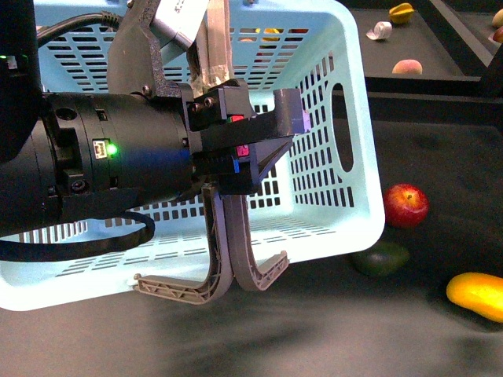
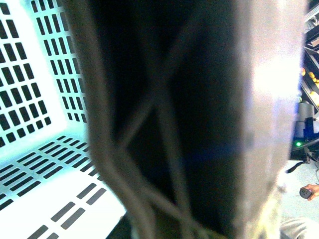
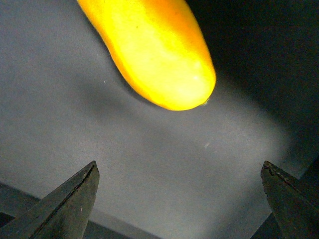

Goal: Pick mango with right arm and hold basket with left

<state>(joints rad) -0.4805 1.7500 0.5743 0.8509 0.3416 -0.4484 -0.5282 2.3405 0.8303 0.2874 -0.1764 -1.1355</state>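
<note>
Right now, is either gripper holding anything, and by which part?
The left gripper appears to grip the basket by its taped handle. The right gripper is open; the mango is not held.

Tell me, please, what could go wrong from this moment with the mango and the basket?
1. The mango lies ahead of the open right hand, not between its fingers; closing now may only nip its rounded end and push it away.
2. The left arm hides much of the basket, and the left wrist view is blurred, so its hold cannot be confirmed; the basket might shift.
</note>
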